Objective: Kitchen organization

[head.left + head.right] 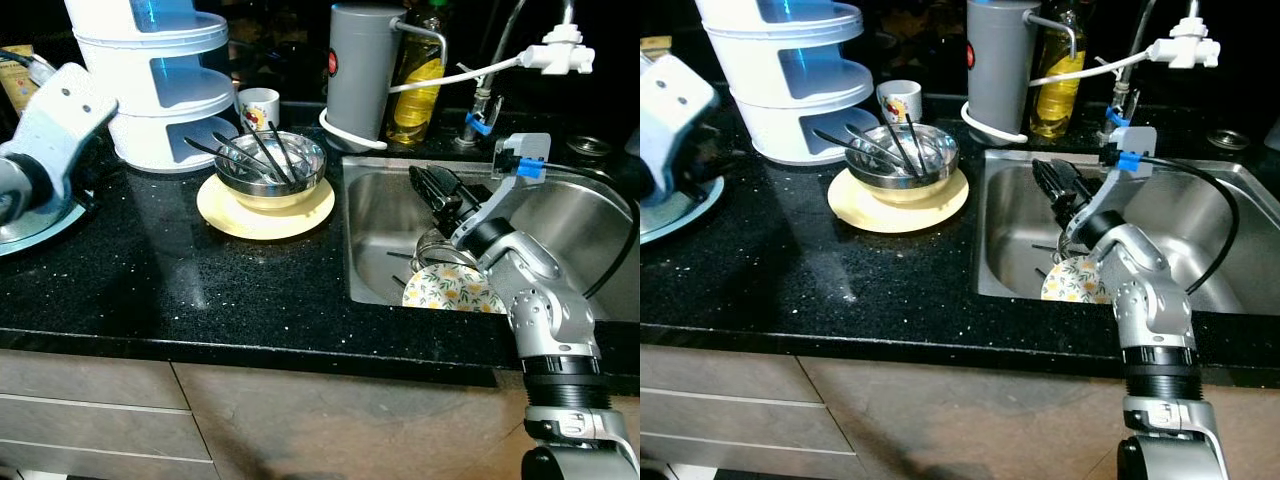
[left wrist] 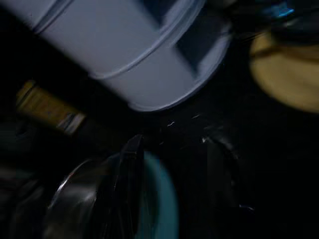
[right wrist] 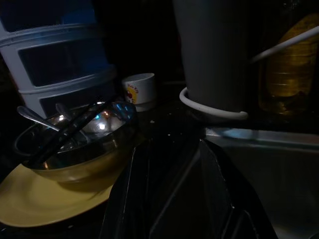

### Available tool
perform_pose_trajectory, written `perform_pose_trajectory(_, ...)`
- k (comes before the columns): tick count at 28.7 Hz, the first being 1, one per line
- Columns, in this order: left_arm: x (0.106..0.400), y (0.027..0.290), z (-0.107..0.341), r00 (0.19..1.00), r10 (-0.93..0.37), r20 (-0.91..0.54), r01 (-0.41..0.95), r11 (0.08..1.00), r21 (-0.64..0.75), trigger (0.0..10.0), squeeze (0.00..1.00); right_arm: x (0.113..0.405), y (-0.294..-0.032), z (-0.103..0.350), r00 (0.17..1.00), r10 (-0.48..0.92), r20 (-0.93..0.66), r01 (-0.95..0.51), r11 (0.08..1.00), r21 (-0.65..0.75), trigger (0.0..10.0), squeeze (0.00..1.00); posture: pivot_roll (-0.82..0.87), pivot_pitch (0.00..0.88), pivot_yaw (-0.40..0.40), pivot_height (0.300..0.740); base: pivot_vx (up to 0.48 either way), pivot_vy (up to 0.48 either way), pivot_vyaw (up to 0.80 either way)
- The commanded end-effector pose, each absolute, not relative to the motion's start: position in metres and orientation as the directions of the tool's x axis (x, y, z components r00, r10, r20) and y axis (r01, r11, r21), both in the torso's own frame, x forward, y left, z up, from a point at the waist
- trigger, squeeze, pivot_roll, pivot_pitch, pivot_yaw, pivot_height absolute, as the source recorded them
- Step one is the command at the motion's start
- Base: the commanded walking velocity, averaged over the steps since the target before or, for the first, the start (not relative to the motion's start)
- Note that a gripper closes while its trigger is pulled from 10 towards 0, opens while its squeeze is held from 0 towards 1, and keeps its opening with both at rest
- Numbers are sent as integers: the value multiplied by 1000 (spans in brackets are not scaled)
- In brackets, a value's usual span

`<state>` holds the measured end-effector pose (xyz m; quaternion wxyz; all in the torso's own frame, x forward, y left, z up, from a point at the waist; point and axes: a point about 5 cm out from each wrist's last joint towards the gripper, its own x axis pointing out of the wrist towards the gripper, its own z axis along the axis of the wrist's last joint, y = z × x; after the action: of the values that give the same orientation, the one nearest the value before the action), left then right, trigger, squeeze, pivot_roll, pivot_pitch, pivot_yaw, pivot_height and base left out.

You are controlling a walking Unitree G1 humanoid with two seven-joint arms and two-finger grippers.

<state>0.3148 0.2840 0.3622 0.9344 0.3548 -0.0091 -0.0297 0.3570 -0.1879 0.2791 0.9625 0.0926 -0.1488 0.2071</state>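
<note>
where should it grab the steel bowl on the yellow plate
Probably by the near rim of the steel bowl, coming down from above with one finger inside: the utensils lean toward its far left side, and the yellow plate under it blocks a low side grip.

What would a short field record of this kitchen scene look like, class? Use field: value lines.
Counter: black speckled stone
Yellow plate: on counter, under steel bowl
Bowl contents: chopsticks and spoons
Sink: holds floral plate
Right gripper: over sink, fingers a little apart
Left gripper: above teal plate
Behind: white tiered rack, grey canister, oil bottle
</note>
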Motion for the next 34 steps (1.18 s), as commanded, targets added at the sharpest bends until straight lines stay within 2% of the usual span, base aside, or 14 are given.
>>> perform_pose_trajectory(1, 312, 296, 363, 999, 36, -36, -3, 741, 671, 10000, 1000, 356, -187, 283, 868, 376, 324, -430, 895, 115, 10000, 0, 1, 132, -39, 740, 0, 0, 0)
perform_pose_trajectory(2, 312, 296, 363, 999, 36, -36, -3, 741, 671, 10000, 1000, 356, -187, 283, 868, 376, 324, -430, 895, 115, 10000, 0, 1, 132, -39, 740, 0, 0, 0)
perform_pose_trajectory(3, 311, 306, 362, 993, 101, -56, -38, 743, 668, 10000, 1000, 356, -186, 283, 868, 381, 319, -435, 893, 115, 10000, 0, -2, 135, -39, 740, 0, 0, 0)
perform_pose_trajectory(9, 311, 306, 362, 993, 101, -56, -38, 743, 668, 10000, 1000, 356, -186, 283, 868, 381, 319, -435, 893, 115, 10000, 0, -2, 135, -39, 740, 0, 0, 0)
perform_pose_trajectory(10, 311, 316, 361, 984, 167, -66, -82, 745, 662, 10000, 1000, 355, -184, 283, 865, 391, 313, -443, 890, 112, 10000, 0, -3, 135, -39, 740, 0, 0, 0)
perform_pose_trajectory(11, 311, 330, 356, 962, 256, -97, -128, 731, 670, 10000, 0, 355, -182, 281, 864, 407, 297, -452, 887, 99, 10000, 0, 2, 139, -50, 740, 0, 0, 0)
perform_pose_trajectory(12, 311, 330, 356, 962, 256, -97, -128, 731, 670, 10000, 0, 355, -182, 281, 864, 407, 297, -452, 887, 99, 10000, 0, 2, 139, -50, 740, 0, 0, 0)
perform_pose_trajectory(15, 309, 356, 352, 901, 415, -123, -216, 677, 704, 10000, 0, 355, -180, 279, 864, 427, 267, -463, 883, 84, 10000, 0, 2, 137, -51, 740, 0, 0, 0)
perform_pose_trajectory(17, 307, 368, 354, 874, 471, -120, -253, 653, 714, 10000, 0, 354, -177, 276, 860, 446, 249, -478, 874, 85, 10000, 0, 3, 140, -50, 740, 0, 0, 0)
perform_pose_trajectory(21, 305, 379, 347, 857, 492, -154, -254, 664, 703, 10000, 0, 352, -171, 271, 850, 476, 225, -504, 860, 84, 10000, 0, 6, 146, -53, 740, 0, 0, 0)
perform_pose_trajectory(34, 315, 387, 328, 844, 494, -209, -225, 680, 698, 10000, 0, 352, -169, 271, 849, 483, 216, -508, 858, 79, 10000, 0, 6, 151, -49, 740, 0, 0, 0)
